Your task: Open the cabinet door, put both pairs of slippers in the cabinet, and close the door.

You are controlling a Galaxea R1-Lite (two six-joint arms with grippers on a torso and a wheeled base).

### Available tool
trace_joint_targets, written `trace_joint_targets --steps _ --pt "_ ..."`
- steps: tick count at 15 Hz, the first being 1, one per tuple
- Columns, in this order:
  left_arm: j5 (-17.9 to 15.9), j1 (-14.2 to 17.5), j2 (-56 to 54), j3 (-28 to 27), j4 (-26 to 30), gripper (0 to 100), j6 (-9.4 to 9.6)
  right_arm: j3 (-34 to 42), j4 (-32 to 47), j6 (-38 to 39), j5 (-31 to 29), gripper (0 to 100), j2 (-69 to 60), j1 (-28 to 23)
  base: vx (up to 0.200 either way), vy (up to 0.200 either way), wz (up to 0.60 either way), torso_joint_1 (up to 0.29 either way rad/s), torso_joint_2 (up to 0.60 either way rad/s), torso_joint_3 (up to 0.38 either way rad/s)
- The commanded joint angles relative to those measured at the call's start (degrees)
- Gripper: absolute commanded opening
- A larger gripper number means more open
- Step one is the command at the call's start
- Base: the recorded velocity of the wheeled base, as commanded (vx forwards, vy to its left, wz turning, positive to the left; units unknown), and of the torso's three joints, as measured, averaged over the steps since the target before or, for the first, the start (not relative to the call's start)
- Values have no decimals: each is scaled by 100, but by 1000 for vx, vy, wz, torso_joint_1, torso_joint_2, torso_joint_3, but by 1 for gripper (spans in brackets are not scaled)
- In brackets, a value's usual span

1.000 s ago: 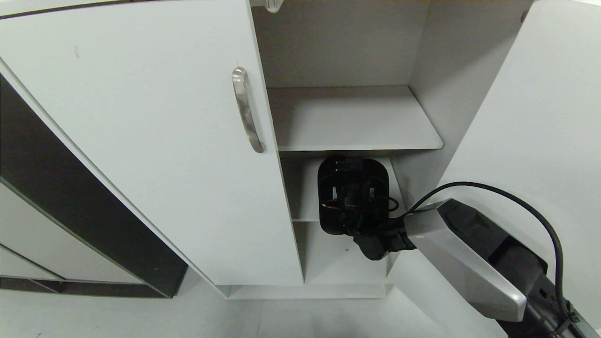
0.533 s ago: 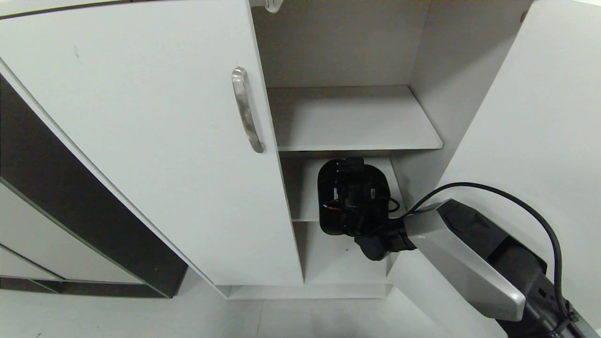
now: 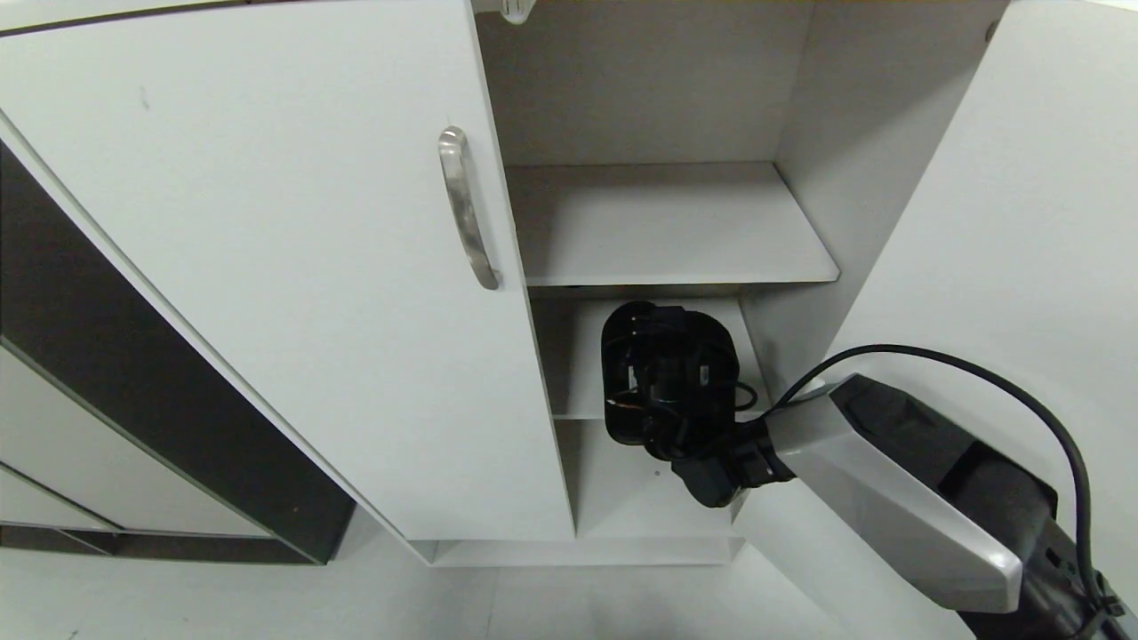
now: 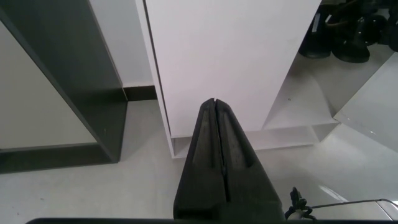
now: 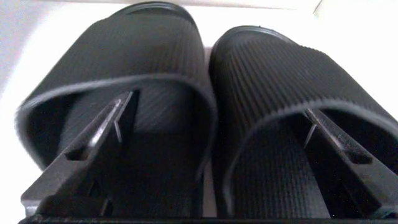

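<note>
Though down on the middle shelf [image 3: 576,373] of the cabinet [image 3: 640,98], not quite done with the black slippers [image 5: 267,81]: placing step, tail end. On the right gripper [image 5: 217,106]: spread wide, one finger inside each, gripping nothing. Next, back straight out toward near without snagging those soft, ribbed, arched straps. On the left gripper [image 4: 214,109]: pinched together, empty.
</note>
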Motion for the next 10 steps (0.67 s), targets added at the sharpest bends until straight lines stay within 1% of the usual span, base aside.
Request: trace_joint_targets --steps 1,4,5,6,8,9,10 --pt "1 1 7 1 -2 0 -1 539 -154 1 -5 100 -408 132 0 0 0 0 0 0" --pt "1 1 7 1 -2 0 -1 1453 -611 1 -5 100 -936 326 0 0 0 0 0 0" --pt "1 1 7 1 -2 0 -1 1910 -742 10 -5 100 -1173 431 0 0 0 0 0 0" --pt "1 1 7 1 -2 0 -1 2148 -830 36 -5 100 -1287 475 0 0 0 0 0 0" --pt "1 1 7 1 -2 0 -1 2939 -1191 62 -5 100 -1648 616 0 0 0 0 0 0" --pt "1 1 7 1 -2 0 -1 3123 -1279 62 -5 100 -1718 642 0 0 0 0 0 0" --pt "1 1 7 1 -2 0 -1 3598 -1498 62 -5 100 -1911 721 -200 0 0 7 -2 2"
